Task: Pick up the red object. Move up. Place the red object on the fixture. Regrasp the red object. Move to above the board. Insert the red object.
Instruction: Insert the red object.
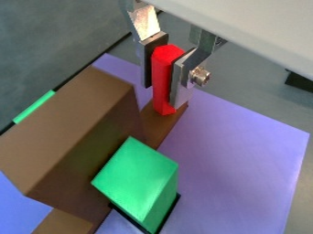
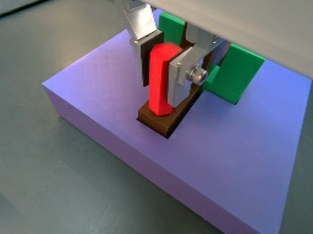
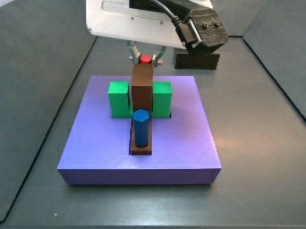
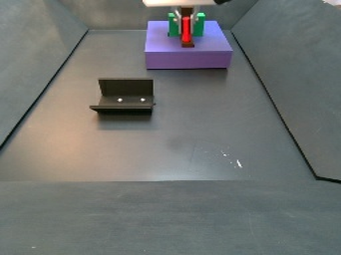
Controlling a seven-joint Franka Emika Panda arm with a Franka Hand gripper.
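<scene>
A: What has the gripper [image 2: 171,66] got?

B: Its plates are closed on the upper part of the peg [image 2: 162,80], which hangs upright, its lower end at a brown block [image 2: 163,119] in the board [image 2: 110,101] just below.

A: How will it handle?

B: Likely light, stiff and smooth, so it could slip. The high grip suits it, leaving the lower end free.

A: Beyond that?

B: Green blocks [image 1: 137,178] beside the brown block; the fixture [image 4: 123,97] is well apart.

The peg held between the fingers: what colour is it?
Bright red peg, clearest in a wrist view.
</scene>
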